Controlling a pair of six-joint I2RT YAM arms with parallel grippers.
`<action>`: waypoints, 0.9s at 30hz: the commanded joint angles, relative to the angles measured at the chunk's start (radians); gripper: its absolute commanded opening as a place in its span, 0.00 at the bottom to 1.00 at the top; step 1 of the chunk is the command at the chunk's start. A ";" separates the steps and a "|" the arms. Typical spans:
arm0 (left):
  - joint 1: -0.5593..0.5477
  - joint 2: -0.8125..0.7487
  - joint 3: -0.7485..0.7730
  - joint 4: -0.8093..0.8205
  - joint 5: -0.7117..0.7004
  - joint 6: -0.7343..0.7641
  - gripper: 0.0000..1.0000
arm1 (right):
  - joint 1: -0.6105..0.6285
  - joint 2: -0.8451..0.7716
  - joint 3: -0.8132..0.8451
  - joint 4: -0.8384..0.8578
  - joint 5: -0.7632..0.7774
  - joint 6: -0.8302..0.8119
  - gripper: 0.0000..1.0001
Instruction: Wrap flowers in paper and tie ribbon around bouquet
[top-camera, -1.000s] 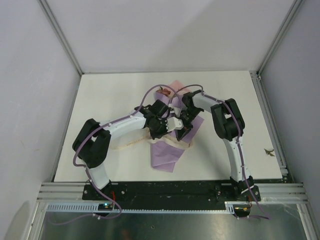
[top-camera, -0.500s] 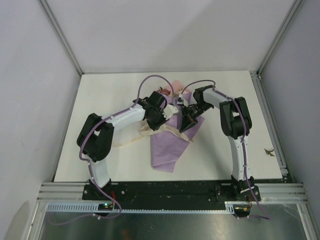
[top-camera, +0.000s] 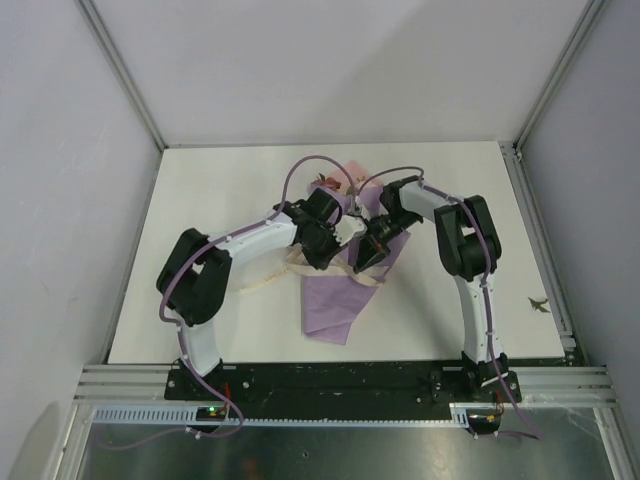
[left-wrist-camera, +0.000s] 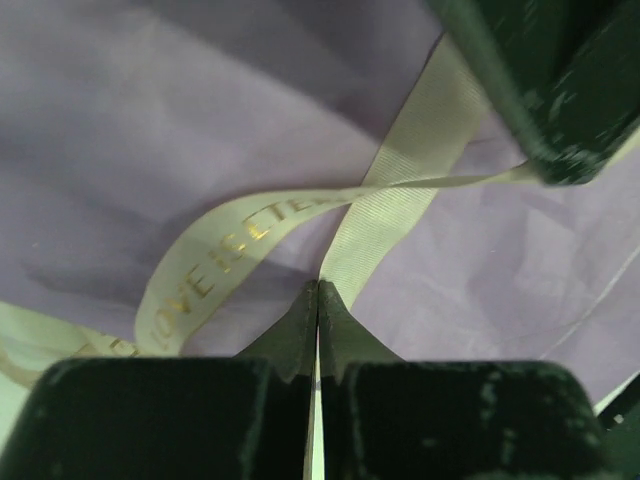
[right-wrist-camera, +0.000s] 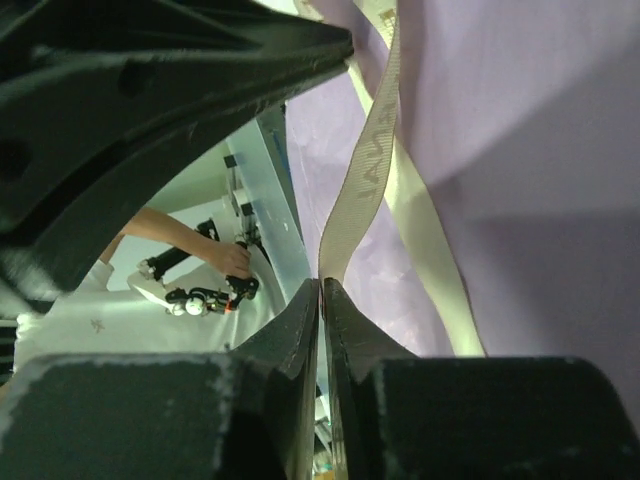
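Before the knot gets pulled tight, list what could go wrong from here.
The cream fabric ribbon is pinched only at the very tips of the left gripper and right gripper; a pull may slip it free. The ribbon's loose crossing lies on the thin lilac paper bouquet; tightening could crumple it or drag it.

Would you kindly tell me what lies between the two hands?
The ribbon lies there, crossing itself over the lilac paper. The left hand and the right hand each pinch it. The left wrist view shows the crossing.
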 joint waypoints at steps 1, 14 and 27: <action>-0.013 0.006 0.006 0.011 0.068 -0.027 0.00 | 0.019 -0.053 -0.024 0.055 0.070 0.047 0.16; -0.044 0.067 0.016 0.055 0.023 0.001 0.00 | -0.042 -0.147 0.009 0.096 0.334 -0.003 0.32; -0.051 0.099 0.052 0.071 0.026 -0.054 0.00 | -0.151 -0.161 -0.085 0.066 0.548 0.019 0.46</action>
